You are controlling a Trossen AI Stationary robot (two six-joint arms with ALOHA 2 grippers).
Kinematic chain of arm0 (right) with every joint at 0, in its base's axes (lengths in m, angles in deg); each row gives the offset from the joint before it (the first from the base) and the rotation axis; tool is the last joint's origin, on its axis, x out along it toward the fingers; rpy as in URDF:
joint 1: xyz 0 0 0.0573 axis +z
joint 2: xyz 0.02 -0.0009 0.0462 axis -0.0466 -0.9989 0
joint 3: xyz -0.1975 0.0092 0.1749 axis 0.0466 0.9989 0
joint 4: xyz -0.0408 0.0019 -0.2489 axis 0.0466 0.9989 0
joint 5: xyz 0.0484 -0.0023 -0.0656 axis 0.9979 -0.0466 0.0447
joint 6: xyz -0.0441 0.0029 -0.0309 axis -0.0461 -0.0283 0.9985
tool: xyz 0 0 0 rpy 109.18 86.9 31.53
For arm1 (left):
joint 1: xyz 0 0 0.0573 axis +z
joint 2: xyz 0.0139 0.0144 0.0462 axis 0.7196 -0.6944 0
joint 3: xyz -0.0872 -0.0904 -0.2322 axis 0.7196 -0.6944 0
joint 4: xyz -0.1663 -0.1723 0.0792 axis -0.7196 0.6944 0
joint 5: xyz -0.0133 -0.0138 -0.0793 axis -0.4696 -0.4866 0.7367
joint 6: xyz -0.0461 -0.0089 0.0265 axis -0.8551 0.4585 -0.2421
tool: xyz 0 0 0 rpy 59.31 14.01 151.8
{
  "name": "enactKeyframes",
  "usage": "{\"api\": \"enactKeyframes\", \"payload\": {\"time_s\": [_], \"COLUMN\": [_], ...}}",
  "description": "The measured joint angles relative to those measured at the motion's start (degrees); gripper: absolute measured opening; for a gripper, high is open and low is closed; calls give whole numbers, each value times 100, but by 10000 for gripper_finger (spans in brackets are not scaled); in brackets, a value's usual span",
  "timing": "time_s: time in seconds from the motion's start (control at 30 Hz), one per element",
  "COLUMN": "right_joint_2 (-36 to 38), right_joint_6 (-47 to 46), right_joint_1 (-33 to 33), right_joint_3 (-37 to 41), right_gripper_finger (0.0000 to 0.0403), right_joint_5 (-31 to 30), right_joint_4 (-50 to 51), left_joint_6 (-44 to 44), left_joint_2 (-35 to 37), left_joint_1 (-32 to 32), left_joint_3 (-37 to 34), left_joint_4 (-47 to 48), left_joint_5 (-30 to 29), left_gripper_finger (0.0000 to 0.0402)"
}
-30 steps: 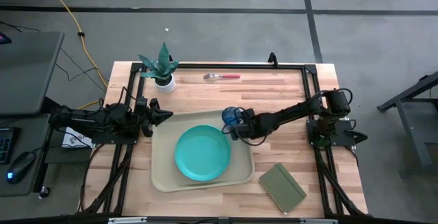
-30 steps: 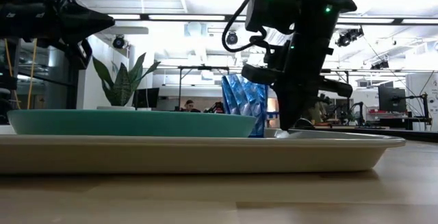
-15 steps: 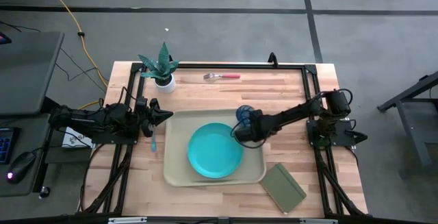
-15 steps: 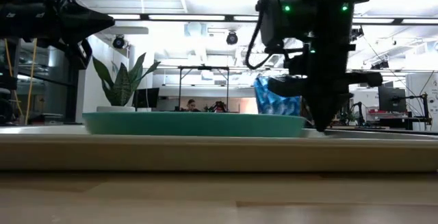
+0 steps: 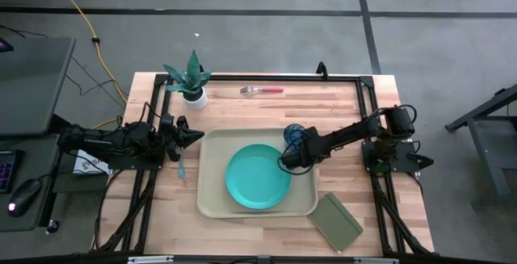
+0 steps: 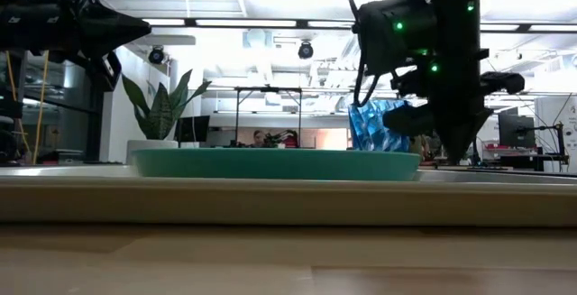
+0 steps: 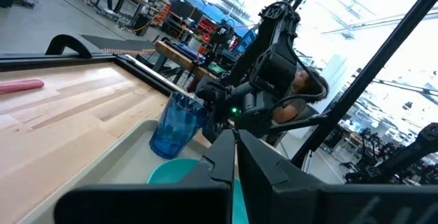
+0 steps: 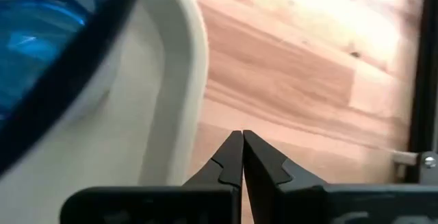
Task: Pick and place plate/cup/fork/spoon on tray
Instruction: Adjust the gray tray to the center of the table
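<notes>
The beige tray point(image 5: 212, 199) lies on the table with the turquoise plate point(image 5: 258, 177) in its middle. The blue cup point(image 5: 293, 134) stands upright in its far right corner. My right gripper point(image 5: 283, 164) is shut and points down just outside the tray's right rim, beside the cup. My left gripper point(image 5: 200, 136) is shut and empty, above the table at the tray's far left corner. The spoon point(image 5: 182, 165) lies on the wood just left of the tray. The fork point(image 5: 262, 90) lies by the table's far edge. My right gripper comes from above, pointing down, with its shut fingers over the wood just outside the tray's right rim, beside the cup. The tray lies flat on the table. The tray's near rim point(image 6: 270, 200) and the gripper itself hide the exact spot under the tips.
A dark green notebook point(image 5: 335, 220) lies right at the tray's near right corner. A potted plant point(image 5: 192, 82) stands at the far left. Black frame rails run along the table's edges. Bare wood shows to the right of the tray.
My right gripper has gone toward the table's right edge, staying shut. The tray has slid along the table with it, carrying plate and cup, and has turned square to the table. Its near right corner now reaches the notebook. The spoon has come into view left of the tray.
</notes>
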Motion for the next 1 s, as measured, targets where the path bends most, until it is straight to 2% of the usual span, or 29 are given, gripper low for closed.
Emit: {"api": "enactKeyframes", "payload": {"time_s": [0.2, 0.3, 0.43, 0.53, 0.63, 0.7, 0.77, 1.0], "right_joint_2": [580, 1174, 2282, 3087, 3587, 3685, 3646, 3083], "right_joint_6": [457, 696, 489, 120, -50, -48, -49, -250], "right_joint_1": [58, 141, 371, 621, 805, 829, 769, 397], "right_joint_3": [54, 497, 1573, 2423, 3185, 3543, 3734, 3763], "right_gripper_finger": [0, 0, 0, 0, 0, 0, 0, 0], "right_joint_5": [-365, -268, 247, 540, 476, 446, 443, 240], "right_joint_4": [299, 46, -1040, -2477, -4213, -5126, -5596, -5664], "left_joint_6": [-1, 0, 0, 0, 0, 0, -1, -1], "left_joint_2": [0, -1, 0, -1, 0, -1, -1, -1], "left_joint_1": [1, 0, 1, 2, 2, 2, 2, 1], "left_joint_3": [0, 1, -1, 0, -1, -1, -2, -2], "left_joint_4": [0, 0, 0, 2, 0, 0, 0, 0], "left_joint_5": [0, 0, 0, 0, 0, 0, 0, 0], "left_gripper_finger": [1, 1, 1, 1, 1, 1, 1, 1]}}
